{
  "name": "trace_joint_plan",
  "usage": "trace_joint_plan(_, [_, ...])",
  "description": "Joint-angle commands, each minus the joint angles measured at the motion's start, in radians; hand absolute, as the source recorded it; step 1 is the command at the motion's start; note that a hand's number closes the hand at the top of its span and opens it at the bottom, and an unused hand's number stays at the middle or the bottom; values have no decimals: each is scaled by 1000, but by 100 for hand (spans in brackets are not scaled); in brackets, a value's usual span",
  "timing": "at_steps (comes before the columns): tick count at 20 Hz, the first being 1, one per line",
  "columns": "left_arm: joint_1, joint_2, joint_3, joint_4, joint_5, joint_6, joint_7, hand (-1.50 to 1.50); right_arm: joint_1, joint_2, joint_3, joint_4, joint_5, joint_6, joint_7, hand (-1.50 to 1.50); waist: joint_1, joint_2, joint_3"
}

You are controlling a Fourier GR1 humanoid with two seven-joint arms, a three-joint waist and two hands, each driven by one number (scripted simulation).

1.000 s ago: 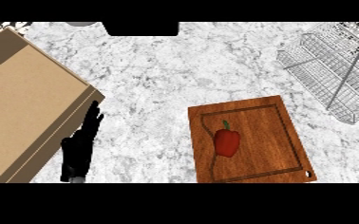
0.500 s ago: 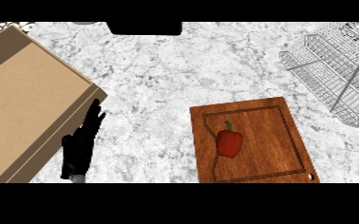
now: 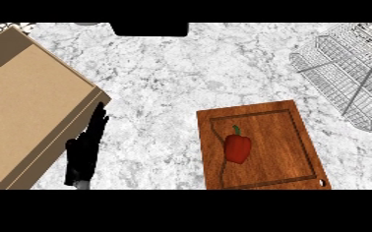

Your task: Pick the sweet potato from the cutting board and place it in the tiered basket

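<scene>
Left hand [image 3: 85, 147] at the view's lower left, black, fingers straight and together, pointing up and slightly right, holding nothing. Fingertips just beside the corner of a large tan box [image 3: 36, 103], which fills the space left of and above the hand. Palm side over the marbled worktop [image 3: 181, 69], contact not clear. Right hand nowhere in the head view.

To the right of the hand, well apart across bare marble: a wooden cutting board [image 3: 291, 132] with a groove running inside its edge and a small hole at its near right corner. Lying on the board, toward its left half: a red vegetable [image 3: 237, 148] with a green stem pointing away from the robot, shaped like a red pepper rather than a sweet potato. Untouched by the hand.

Farther right and up from the hand, at the view's right edge: a wire tiered basket [image 3: 341, 64], grey mesh, standing clear of the board. Nothing visible inside it.

Up from the hand at the worktop's far edge: a dark rectangular opening [image 3: 149, 28].
</scene>
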Motion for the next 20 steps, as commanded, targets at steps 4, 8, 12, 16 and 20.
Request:
trace_joint_plan(4, [-9,-28,-7,63,-26,5,24,0,-110,44,74,294,102,-132,-98,150,1,7,-4])
trace_joint_plan(8, [40,27,40,-8,17,-44,33,0,-156,85,73,417,124,-213,-133,150,7,5,-3])
trace_joint_plan(12, [-38,1,40,34,-3,-29,51,0,-147,149,4,507,67,-316,-210,150,-3,6,-3])
trace_joint_plan(16, [14,-13,21,47,-23,-14,25,0,-210,185,-97,504,-65,-320,-208,-150,-5,4,-3])
trace_joint_plan(20, [23,-1,56,83,10,-50,-28,0,-160,256,-174,490,-139,-439,-309,-150,-15,3,-3])
